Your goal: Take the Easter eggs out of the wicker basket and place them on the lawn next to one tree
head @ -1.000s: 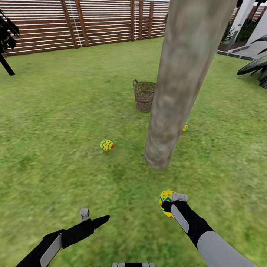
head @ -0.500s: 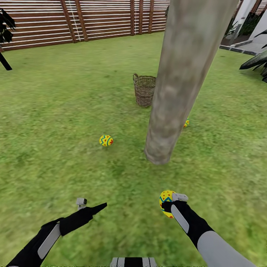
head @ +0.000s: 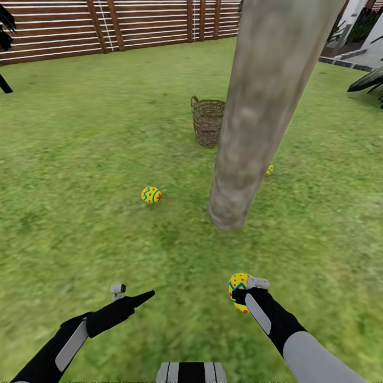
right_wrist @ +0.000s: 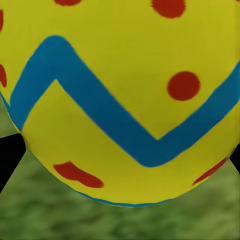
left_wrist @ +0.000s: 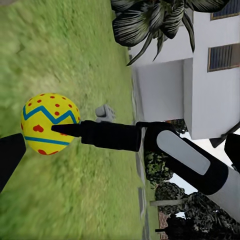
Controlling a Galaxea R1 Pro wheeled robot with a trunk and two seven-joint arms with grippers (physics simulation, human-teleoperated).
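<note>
The tree's thick grey-beige trunk (head: 247,133) rises from the lawn (head: 80,159) ahead of me. One Easter egg (head: 151,194) lies on the grass to the trunk's left. Another egg (head: 270,169) peeks out from behind the trunk on its right. My right gripper (head: 244,289) is shut on a third egg (head: 236,283), held low over the grass short of the trunk; the same egg (right_wrist: 120,100) is close up in the right wrist view and shows again as egg (left_wrist: 47,124) in the left wrist view. The wicker basket (head: 207,121) stands upright behind the trunk. My left gripper (head: 134,293) hangs open, holding nothing.
A brown slatted fence (head: 133,26) closes the far side of the garden. Paving and dark spiky plants (head: 367,82) lie at the far right. A white house wall (left_wrist: 170,90) appears in the left wrist view. Open grass stretches to the left.
The whole head view has shifted, so the camera moved; the tree, basket and eggs sit slightly higher in the picture. My left arm rose a little. The right gripper still holds its egg.
</note>
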